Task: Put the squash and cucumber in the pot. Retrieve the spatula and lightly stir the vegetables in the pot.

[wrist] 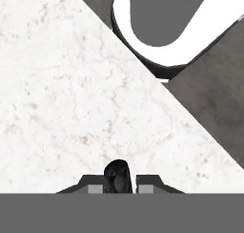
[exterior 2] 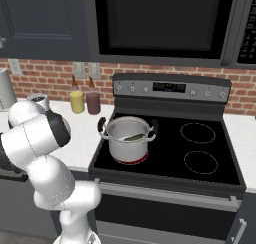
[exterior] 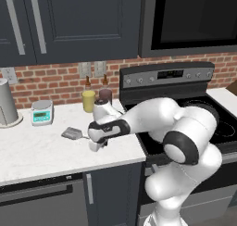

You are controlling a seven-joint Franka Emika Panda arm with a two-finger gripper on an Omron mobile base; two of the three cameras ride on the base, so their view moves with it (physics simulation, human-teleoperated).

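White marble desk (exterior: 37, 146) carries the small spatula (exterior: 72, 133), its squarish silver head lying flat just left of the arm's tool (exterior: 96, 144), which is lowered to the desk surface. In the hand view the tool's dark fingertips (wrist: 116, 175) stand close together around a black rounded object, apparently the spatula's thin handle. On the stove's front left burner, the shiny steel pot (exterior 2: 129, 140) with black loop handles holds the dark green cucumber (exterior 2: 134, 137).
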